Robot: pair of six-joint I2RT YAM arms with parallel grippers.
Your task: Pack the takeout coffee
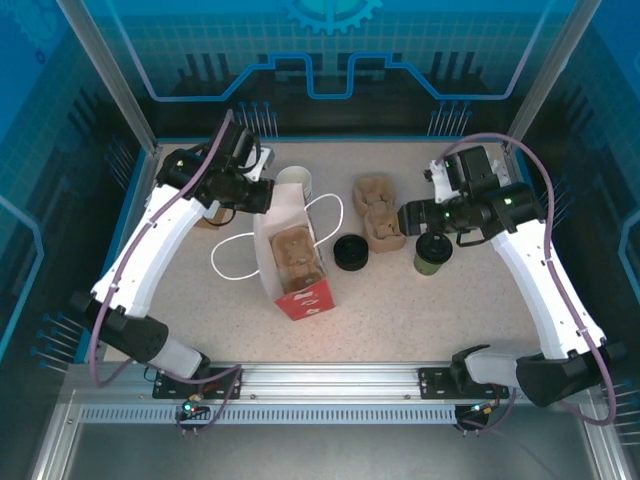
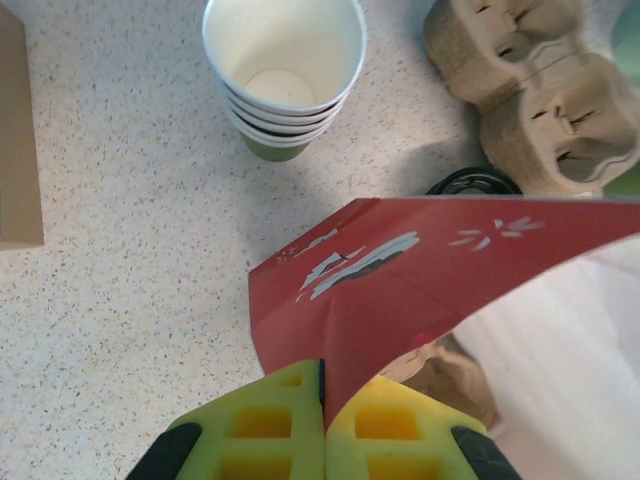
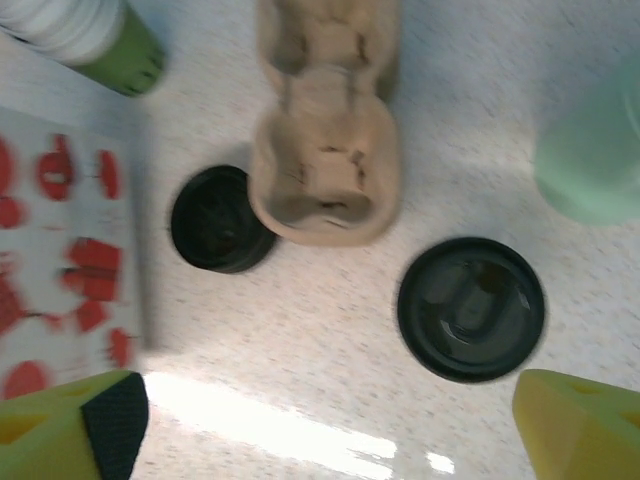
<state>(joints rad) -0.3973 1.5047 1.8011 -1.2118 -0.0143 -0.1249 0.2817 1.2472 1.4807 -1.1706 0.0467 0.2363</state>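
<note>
Left gripper [image 2: 322,385] is clamped shut on the rim of the red bag [image 2: 400,290]; the right gripper [image 3: 325,400] is held wide open and empty, with the lidded coffee cup [image 3: 470,308] seen at lower right.

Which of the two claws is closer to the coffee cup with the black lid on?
Right. The right gripper hangs open high over the takeout coffee; the left gripper is across the table, pinching the gift bag by its edge.
</note>
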